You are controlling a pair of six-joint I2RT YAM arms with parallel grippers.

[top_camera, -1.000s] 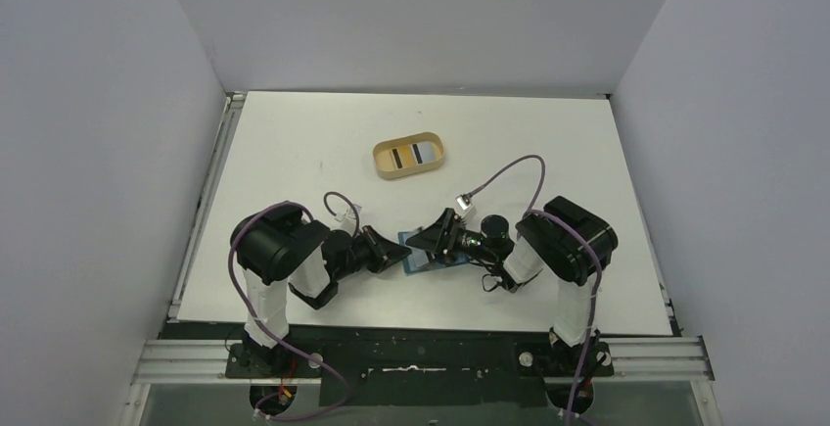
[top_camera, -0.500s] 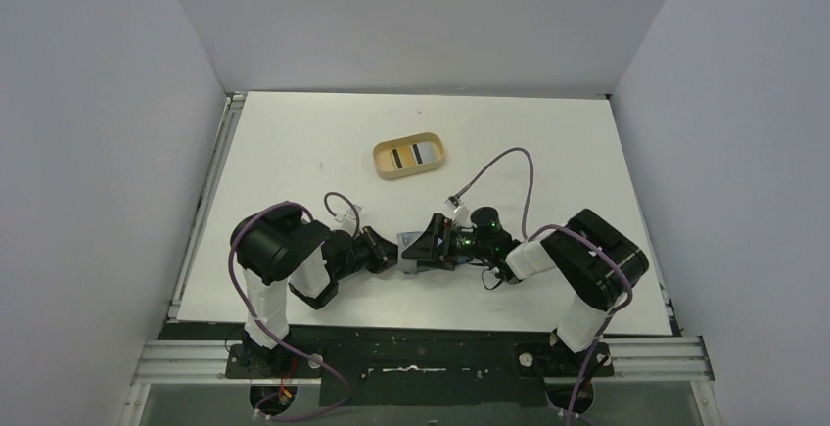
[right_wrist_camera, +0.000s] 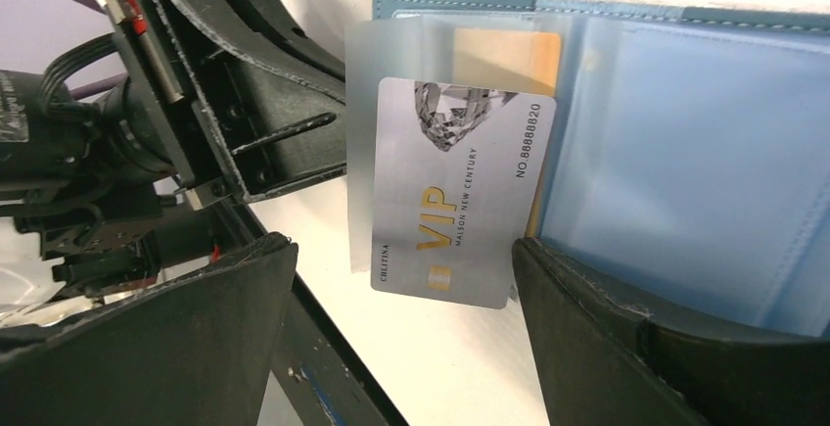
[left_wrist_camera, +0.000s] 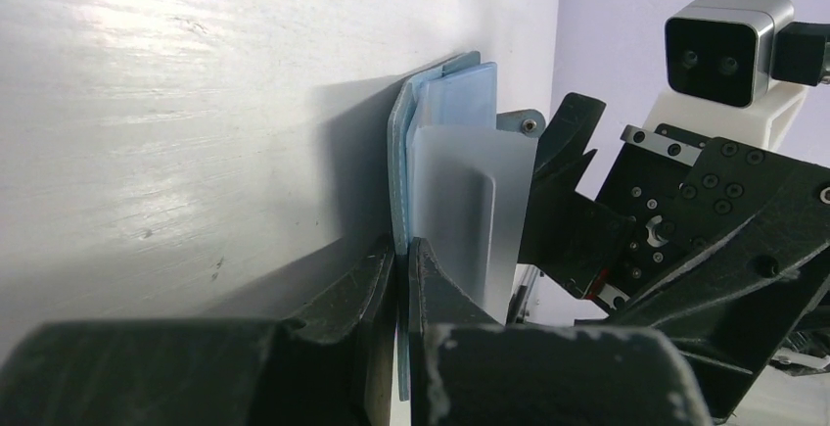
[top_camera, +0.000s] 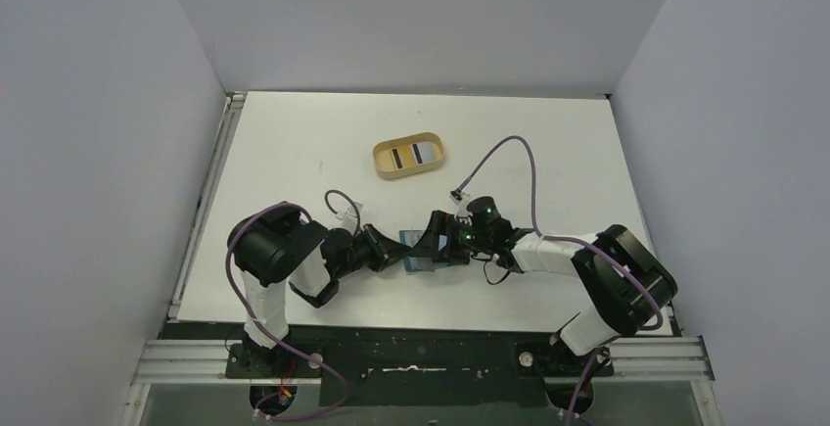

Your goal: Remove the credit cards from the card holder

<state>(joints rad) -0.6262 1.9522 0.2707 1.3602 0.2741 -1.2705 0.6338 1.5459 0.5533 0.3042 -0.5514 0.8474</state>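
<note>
Right wrist view puts the silver card (right_wrist_camera: pixel 455 196) squarely between the fingers of my right gripper (right_wrist_camera: pixel 403 250). They are spread wide on either side of it and grip nothing yet. The card sticks well out of the holder (right_wrist_camera: pixel 685 132), which sits near the front of the table (top_camera: pixel 294 152), between my two arms.

My left gripper (left_wrist_camera: pixel 401 260) is pressed together on the edge of one holder flap, pinning it.

I judge the card to be light, stiff and slick (plastic, glossy face). I would take it across its two long edges on the free end and draw it straight along the pocket line. The holder itself looks soft and floppy, so my left pinch is what keeps it from trailing after the card. A clear sleeve (right_wrist_camera: pixel 391 54) lies around the card's upper part. It is flimsy and could drag along.

A gold card (right_wrist_camera: pixel 499 54) sits deeper in the same pocket, behind the silver one. The pale blue pocket beside it shows nothing I can make out.

Well apart, farther back on the table, the tray (top_camera: pixel 380 164) holds flat striped pieces (too small to name).
</note>
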